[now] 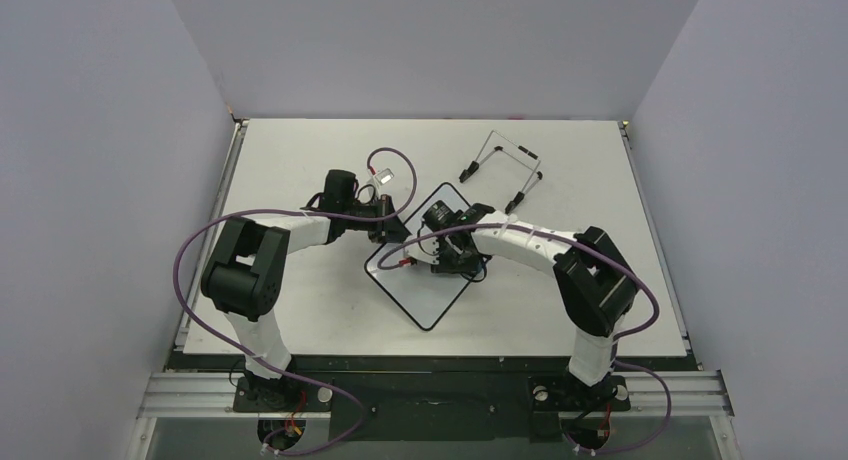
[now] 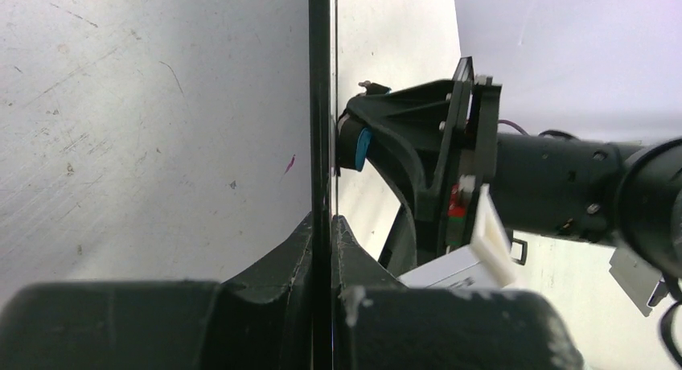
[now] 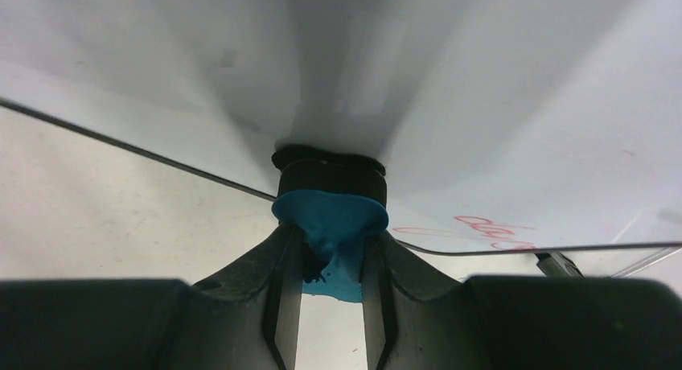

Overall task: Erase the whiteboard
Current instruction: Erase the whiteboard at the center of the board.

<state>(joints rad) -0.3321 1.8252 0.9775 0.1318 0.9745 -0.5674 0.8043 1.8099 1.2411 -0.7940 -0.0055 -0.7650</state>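
Right pincer [image 3: 331, 249] clamped on blue eraser [image 3: 331, 217], pressing it onto whiteboard [image 3: 482, 104] at middle of table [image 1: 300, 170]; left pincer [image 2: 322, 221] gripping tight board rim. We are wiping now; next stroke, we are judging, needing sweep toward red writing [image 3: 490, 229].

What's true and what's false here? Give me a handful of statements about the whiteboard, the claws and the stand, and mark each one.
1. The left claw is shut on the whiteboard edge. True.
2. The right claw is empty. False: it holds a blue eraser.
3. The blue eraser presses against the whiteboard. True.
4. The whiteboard is wiped clean. False: red writing remains near one corner.
5. The whiteboard rests on the wire stand. False: the stand sits apart, behind it, holding nothing.
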